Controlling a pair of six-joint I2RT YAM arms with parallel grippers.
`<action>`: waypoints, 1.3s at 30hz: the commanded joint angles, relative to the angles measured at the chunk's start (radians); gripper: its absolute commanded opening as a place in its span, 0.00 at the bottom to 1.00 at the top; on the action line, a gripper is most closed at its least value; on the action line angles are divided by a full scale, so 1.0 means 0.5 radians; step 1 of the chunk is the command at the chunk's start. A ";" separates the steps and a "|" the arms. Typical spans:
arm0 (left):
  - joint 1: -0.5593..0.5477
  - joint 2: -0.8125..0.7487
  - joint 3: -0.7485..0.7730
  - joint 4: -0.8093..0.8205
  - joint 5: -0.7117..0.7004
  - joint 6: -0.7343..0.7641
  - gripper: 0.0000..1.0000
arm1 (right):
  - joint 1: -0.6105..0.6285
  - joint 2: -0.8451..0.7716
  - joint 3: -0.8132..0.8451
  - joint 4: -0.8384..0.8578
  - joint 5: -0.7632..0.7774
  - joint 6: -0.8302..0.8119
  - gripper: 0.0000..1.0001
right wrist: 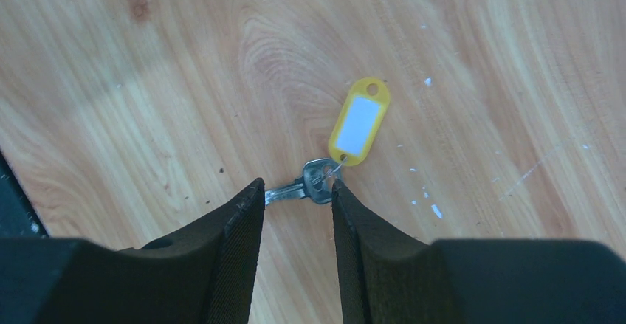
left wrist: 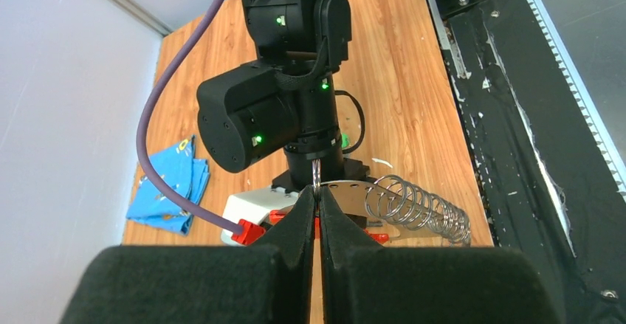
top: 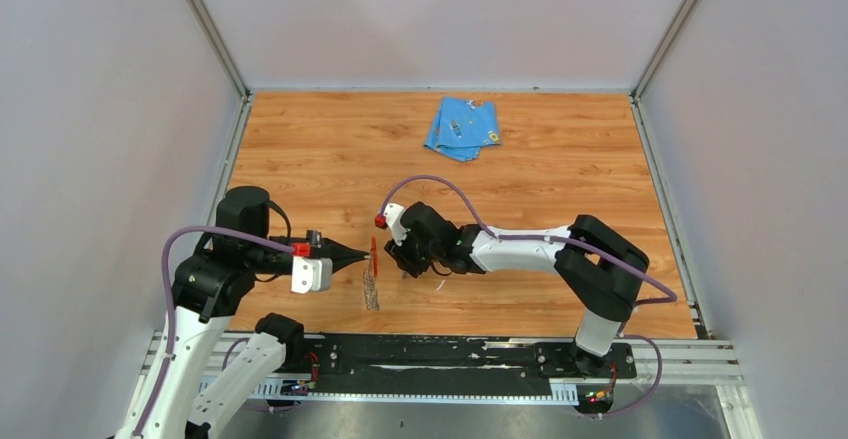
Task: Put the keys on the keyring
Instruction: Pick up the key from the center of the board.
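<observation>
Right wrist view: the key (right wrist: 314,181) lies on the surface (right wrist: 148,80) between the spread right end effector (right wrist: 295,187) fingers, blade toward 9 o'clock, yellow tag (right wrist: 359,122) toward 1 o'clock. The left end effector (left wrist: 317,195) pinches the keyring (left wrist: 348,189).

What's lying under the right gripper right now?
A silver key with a yellow tag lies on the wooden table between the right gripper's open fingers. The blade's tip is hidden behind one finger.

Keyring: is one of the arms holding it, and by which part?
The left end effector, shut, pinches the keyring by the thin metal loop at its near end.
</observation>
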 commanded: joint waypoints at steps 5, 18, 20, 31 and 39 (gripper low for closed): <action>-0.012 -0.039 0.008 -0.002 0.038 -0.053 0.00 | 0.030 0.082 0.000 0.123 0.345 0.102 0.40; -0.012 -0.057 0.023 -0.001 0.053 -0.054 0.00 | 0.032 0.179 0.023 0.117 0.316 0.162 0.32; -0.012 -0.057 0.026 -0.001 0.052 -0.054 0.00 | 0.028 0.179 0.026 0.126 0.316 0.164 0.28; -0.012 -0.047 0.035 -0.001 0.075 -0.052 0.00 | 0.001 0.156 0.034 0.138 0.313 0.183 0.21; -0.012 -0.046 0.038 -0.001 0.083 -0.051 0.00 | -0.019 0.162 0.024 0.165 0.287 0.205 0.20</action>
